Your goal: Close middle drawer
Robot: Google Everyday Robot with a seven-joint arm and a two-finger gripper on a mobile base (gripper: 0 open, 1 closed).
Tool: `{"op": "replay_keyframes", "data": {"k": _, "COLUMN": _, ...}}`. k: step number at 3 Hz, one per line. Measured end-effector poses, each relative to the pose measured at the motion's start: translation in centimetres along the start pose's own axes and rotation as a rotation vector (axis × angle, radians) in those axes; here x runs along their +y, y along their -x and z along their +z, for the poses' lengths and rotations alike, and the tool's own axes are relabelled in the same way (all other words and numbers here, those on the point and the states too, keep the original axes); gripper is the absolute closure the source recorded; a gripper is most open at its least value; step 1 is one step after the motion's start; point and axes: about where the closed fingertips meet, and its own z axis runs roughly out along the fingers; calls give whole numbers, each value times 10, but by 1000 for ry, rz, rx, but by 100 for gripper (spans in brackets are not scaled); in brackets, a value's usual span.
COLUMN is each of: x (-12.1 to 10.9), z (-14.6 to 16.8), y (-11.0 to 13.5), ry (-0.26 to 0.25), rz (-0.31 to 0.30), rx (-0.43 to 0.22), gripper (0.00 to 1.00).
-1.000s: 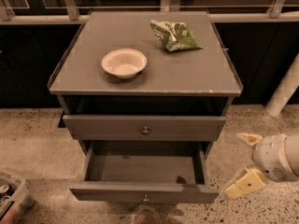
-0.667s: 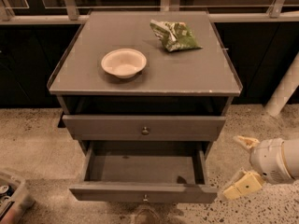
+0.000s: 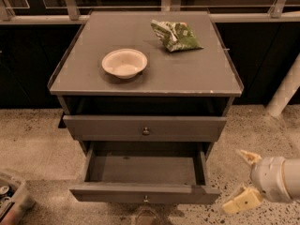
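Pincer agape beside middle drawer, front camera-ward

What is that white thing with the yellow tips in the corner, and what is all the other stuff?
That white thing is the end of a robot's arm. The two pale yellow tips are the fingers of its tool, which it uses like a hand. The fingers are spread open and hold nothing. The tool hangs low on the right, close to the pulled-out drawer but not touching it.

There are several pictures here. The camera looks down at a grey cabinet from in front and above.

On top of the cabinet sit a small pale bowl and a crumpled green bag.

Below are drawers with little round knobs. The top drawer sticks out only a little. The middle drawer is pulled far out, and its inside looks empty. The robot's job is to push that one shut.
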Motion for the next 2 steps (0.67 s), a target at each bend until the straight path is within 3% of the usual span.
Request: {"op": "replay_keyframes", "data": {"k": 2, "x": 24, "z": 80, "y": -106, "ry": 81, "rz": 224, "rx": -152, "gripper": 0}}
